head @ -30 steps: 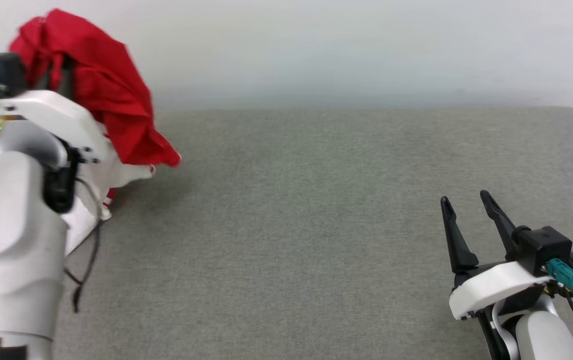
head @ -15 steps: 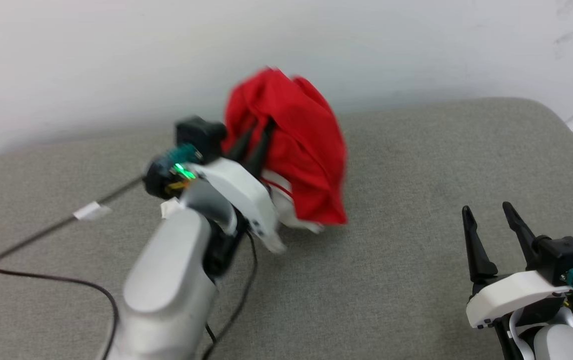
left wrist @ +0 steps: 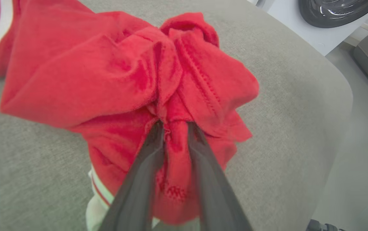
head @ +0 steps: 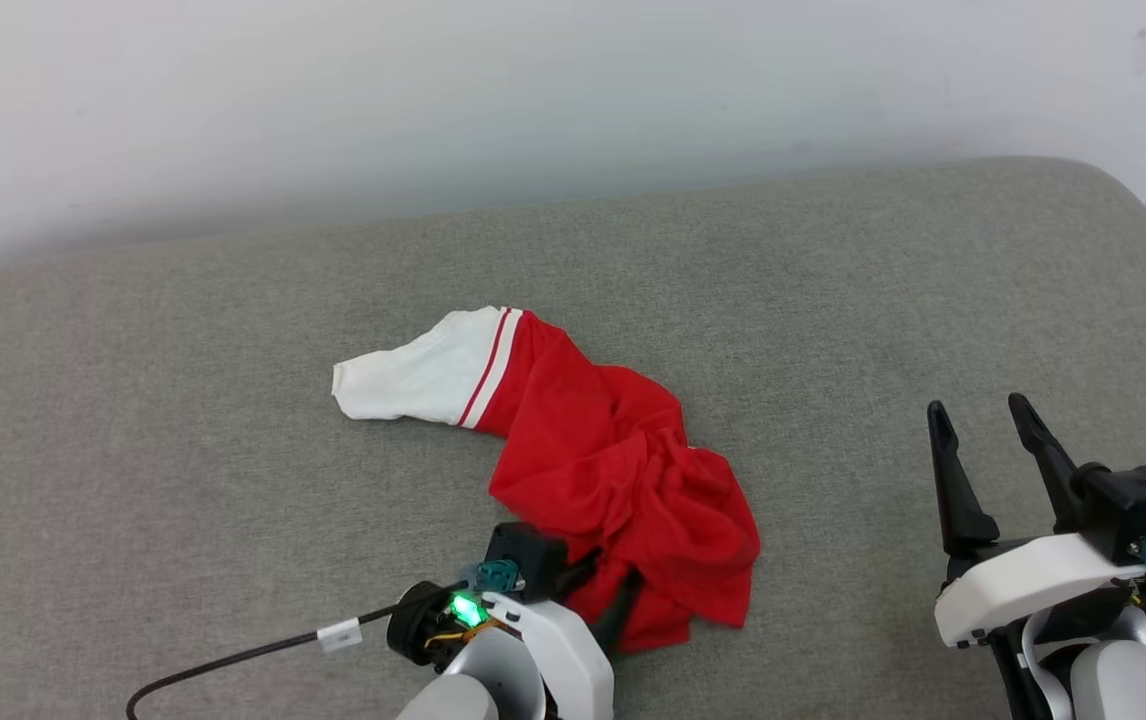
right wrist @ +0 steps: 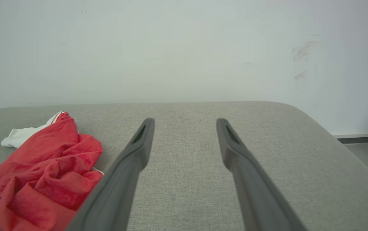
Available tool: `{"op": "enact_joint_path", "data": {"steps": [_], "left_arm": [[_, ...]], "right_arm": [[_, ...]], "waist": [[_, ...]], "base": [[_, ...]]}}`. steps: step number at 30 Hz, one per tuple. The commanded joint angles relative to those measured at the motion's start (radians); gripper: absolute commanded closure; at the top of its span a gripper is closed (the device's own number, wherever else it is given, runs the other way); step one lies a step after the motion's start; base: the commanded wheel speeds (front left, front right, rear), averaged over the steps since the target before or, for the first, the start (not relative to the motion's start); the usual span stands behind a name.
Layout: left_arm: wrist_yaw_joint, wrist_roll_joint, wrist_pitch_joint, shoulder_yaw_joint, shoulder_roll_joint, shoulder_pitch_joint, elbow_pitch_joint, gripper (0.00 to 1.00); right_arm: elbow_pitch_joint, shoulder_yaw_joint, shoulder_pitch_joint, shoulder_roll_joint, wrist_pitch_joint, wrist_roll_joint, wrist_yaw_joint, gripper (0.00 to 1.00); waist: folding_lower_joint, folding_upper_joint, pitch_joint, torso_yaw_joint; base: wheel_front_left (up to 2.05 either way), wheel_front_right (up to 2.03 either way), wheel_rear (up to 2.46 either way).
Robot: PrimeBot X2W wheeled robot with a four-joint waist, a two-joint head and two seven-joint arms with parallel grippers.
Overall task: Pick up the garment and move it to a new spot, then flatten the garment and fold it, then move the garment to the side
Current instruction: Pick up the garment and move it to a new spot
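From my station I see the garment (head: 623, 470) lying crumpled on the grey padded surface (head: 233, 480), about in the middle between its left and right edges and nearer to the front edge than to the back one. The red body is bunched in thick folds. One white sleeve (head: 413, 380) lies flat and reaches out toward the left edge and the back, and its red-and-white striped trim (head: 493, 368) marks where it meets the red cloth. The letters and the number I cannot see, because the cloth is folded over itself.

The left claw (left wrist: 174, 126) is at the front end of the heap. Its two dark fingers (left wrist: 145, 166) stand close together with a narrow gap, and a gathered fold of the red cloth sits in this gap and touches both of them. The cloth puckers just at the tips, so I read this as a pinch on the garment. A black cable (head: 233, 660) runs from this wrist toward the front left corner.

The right claw (head: 977, 404) hovers near the front right corner, well apart from the garment. Its fingers are spread wide and there is nothing between them. Behind the back edge stands a pale wall (head: 533, 90).
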Motion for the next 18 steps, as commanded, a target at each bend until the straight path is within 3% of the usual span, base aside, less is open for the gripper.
{"op": "enact_joint_path", "data": {"steps": [1, 8, 18], "left_arm": [[-0.003, 0.009, -0.016, -0.005, 0.004, 0.007, -0.007, 0.00], [0.027, 0.024, -0.169, 0.023, 0.004, -0.004, -0.101, 0.00], [0.173, 0.010, -0.252, 0.178, 0.073, 0.044, -0.199, 0.00]], "right_arm": [[0.004, -0.003, 0.006, 0.000, -0.008, -0.001, -0.001, 0.00], [0.020, -0.002, 0.036, 0.000, -0.001, -0.003, -0.001, 0.00], [0.001, -0.001, 0.067, 0.000, 0.016, -0.006, -0.001, 0.00]], "waist": [[0.0000, 0.0000, -0.014, 0.014], [0.0000, 0.0000, -0.081, 0.052], [0.0000, 0.0000, -0.117, 0.077]], "base": [[0.00, 0.00, 0.00], [0.00, 0.00, 0.00], [0.00, 0.00, 0.00]]}}
